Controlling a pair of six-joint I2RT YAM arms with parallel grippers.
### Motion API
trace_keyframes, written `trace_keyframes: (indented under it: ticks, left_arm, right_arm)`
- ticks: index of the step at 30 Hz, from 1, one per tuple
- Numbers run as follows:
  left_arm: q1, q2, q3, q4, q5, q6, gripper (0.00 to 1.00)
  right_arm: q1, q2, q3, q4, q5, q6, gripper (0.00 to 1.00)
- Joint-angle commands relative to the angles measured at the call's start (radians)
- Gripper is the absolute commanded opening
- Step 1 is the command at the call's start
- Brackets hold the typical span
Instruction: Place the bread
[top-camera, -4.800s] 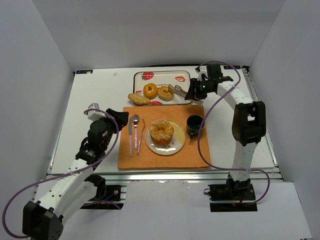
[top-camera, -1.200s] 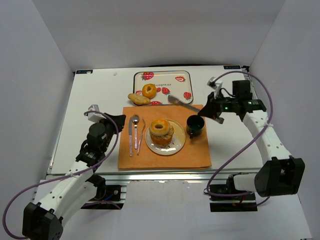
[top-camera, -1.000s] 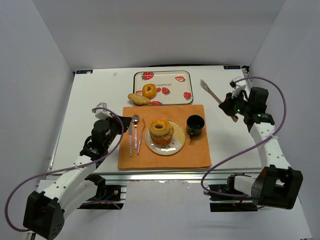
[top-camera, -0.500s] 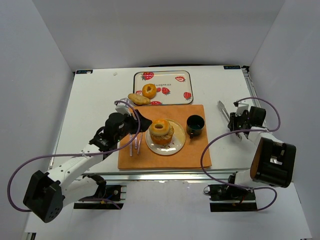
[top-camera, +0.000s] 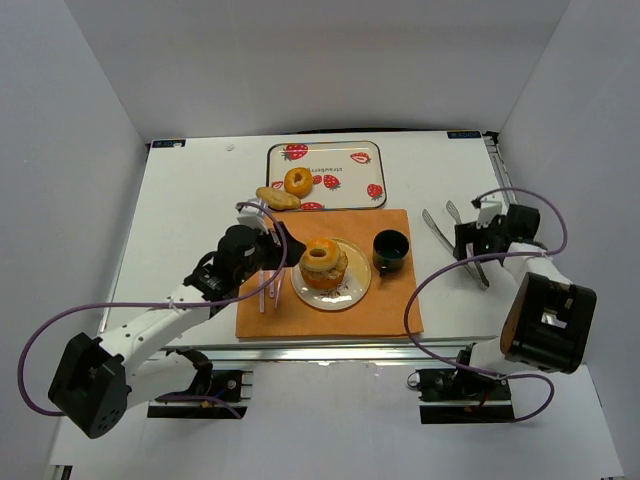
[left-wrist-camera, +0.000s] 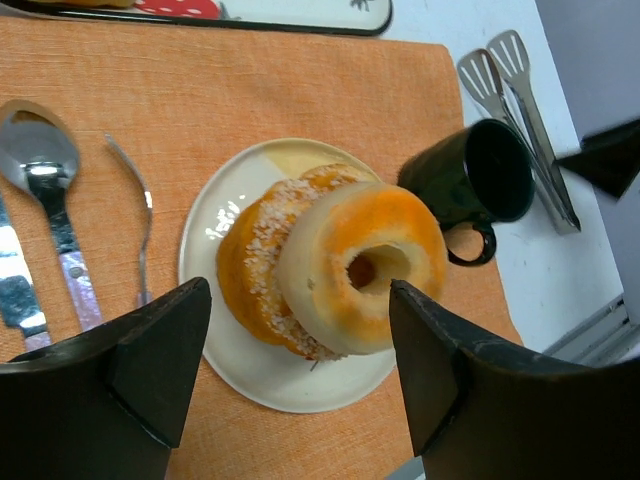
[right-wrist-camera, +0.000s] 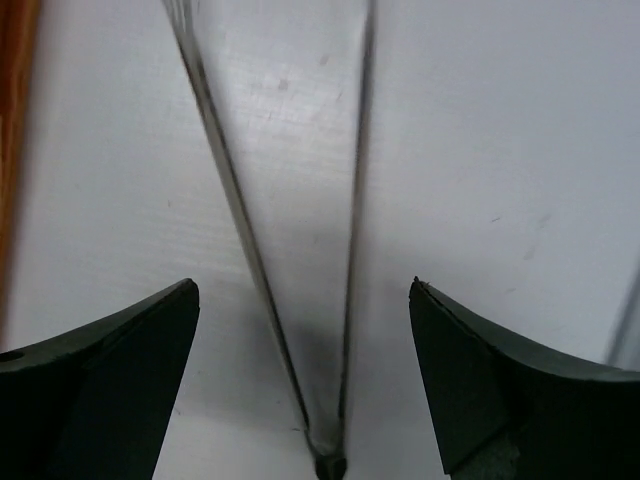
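Note:
A plain bagel (top-camera: 320, 252) lies on top of a sugared doughnut (top-camera: 328, 275) on the white plate (top-camera: 352, 293) on the orange mat; both also show in the left wrist view, the bagel (left-wrist-camera: 365, 265) over the doughnut (left-wrist-camera: 250, 280). My left gripper (top-camera: 278, 247) is open and empty, hovering just left of the plate, its jaws (left-wrist-camera: 298, 285) spread and tilted toward the stack. My right gripper (top-camera: 470, 243) is open over the metal tongs (top-camera: 436, 226), which lie splayed on the bare table (right-wrist-camera: 230, 200).
A strawberry tray (top-camera: 350, 158) at the back holds one doughnut (top-camera: 297, 181); a long roll (top-camera: 277, 198) lies by its front left corner. A black cup (top-camera: 389, 250) stands right of the plate. A spoon (left-wrist-camera: 40, 170), a fork (left-wrist-camera: 140, 215) and a knife lie left of it.
The right arm carried the tongs from the tray to the right table, set them down and let go. The bagel came onto the doughnut. My left gripper moved toward the plate.

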Motion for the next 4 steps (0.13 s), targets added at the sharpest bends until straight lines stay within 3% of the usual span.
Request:
trace_keyframes:
  ticks: [1,4]
  left_arm:
    - [-0.037,-0.033,0.024,0.025,-0.017,0.058,0.82]
    - [-0.052,-0.025,0.016,0.072,-0.005,0.093,0.82]
  right_arm:
    - [-0.002,-0.056,0.177,-0.078,0.01,0.009,0.89]
    - [0.0,-0.067,0.264,-0.077,-0.031,0.038,0.9]
